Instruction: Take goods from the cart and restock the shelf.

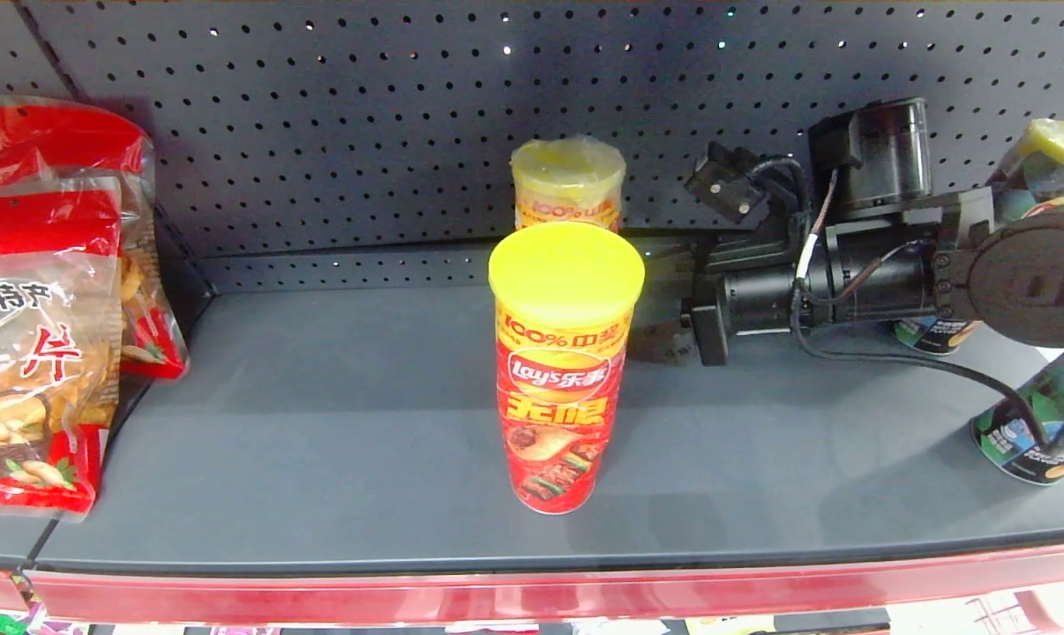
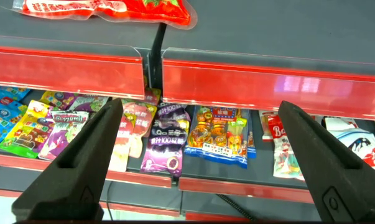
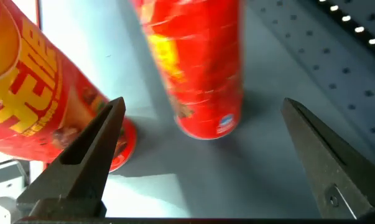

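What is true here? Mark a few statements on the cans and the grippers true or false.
1. The front can and the rear can both stand upright on the shelf. True.
2. The right gripper is shut on the rear can. False: it is open and holds nothing.
3. The front can has a yellow lid. True.
4. The left gripper holds a can. False: it is open and empty.

black cabled arm (image 1: 858, 265), dark tapered tool (image 3: 203, 102)
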Motion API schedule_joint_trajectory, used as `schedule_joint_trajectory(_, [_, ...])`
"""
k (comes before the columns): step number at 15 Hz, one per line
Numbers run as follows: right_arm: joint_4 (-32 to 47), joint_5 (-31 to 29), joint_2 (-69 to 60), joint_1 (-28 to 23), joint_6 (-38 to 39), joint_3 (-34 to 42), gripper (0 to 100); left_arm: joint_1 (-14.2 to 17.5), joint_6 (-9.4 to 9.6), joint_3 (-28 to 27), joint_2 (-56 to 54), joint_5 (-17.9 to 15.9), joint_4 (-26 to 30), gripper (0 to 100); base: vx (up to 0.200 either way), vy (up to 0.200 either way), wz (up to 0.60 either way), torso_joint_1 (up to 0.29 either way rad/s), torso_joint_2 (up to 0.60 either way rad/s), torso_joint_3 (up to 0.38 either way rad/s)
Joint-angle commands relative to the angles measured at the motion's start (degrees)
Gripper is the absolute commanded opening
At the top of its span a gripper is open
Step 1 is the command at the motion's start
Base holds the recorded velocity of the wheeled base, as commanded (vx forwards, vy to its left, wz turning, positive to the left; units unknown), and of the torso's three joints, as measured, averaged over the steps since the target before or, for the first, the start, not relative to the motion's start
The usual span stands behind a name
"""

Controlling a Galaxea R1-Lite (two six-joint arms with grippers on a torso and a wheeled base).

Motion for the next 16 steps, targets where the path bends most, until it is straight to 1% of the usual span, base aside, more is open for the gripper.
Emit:
schedule_joint_trajectory(1, [0.0, 0.0, 1.9, -0.2, -0.1, -1.6, 100, 0.0, -0.01, 0.0, 0.1, 0.0, 0.0, 100, 0.000, 0.000, 0.00, 0.000, 0.00, 0.000])
schedule_joint_trajectory(4, [0.1, 0.0, 4.1, 0.3, 0.0, -4.2, 100, 0.0, -0.01, 0.0, 0.1, 0.0, 0.0, 100, 0.000, 0.000, 0.00, 0.000, 0.00, 0.000])
schedule_joint_trajectory(10, [0.2, 0.0, 4.8, 3.0, 0.3, -4.3, 100, 0.0, -0.01, 0.0, 0.1, 0.0, 0.0, 100, 0.000, 0.000, 0.00, 0.000, 0.00, 0.000])
schedule_joint_trajectory(16, [0.2, 0.0, 4.7, 3.4, 1.0, -4.2, 100, 0.0, -0.01, 0.0, 0.1, 0.0, 0.0, 100, 0.000, 0.000, 0.00, 0.000, 0.00, 0.000])
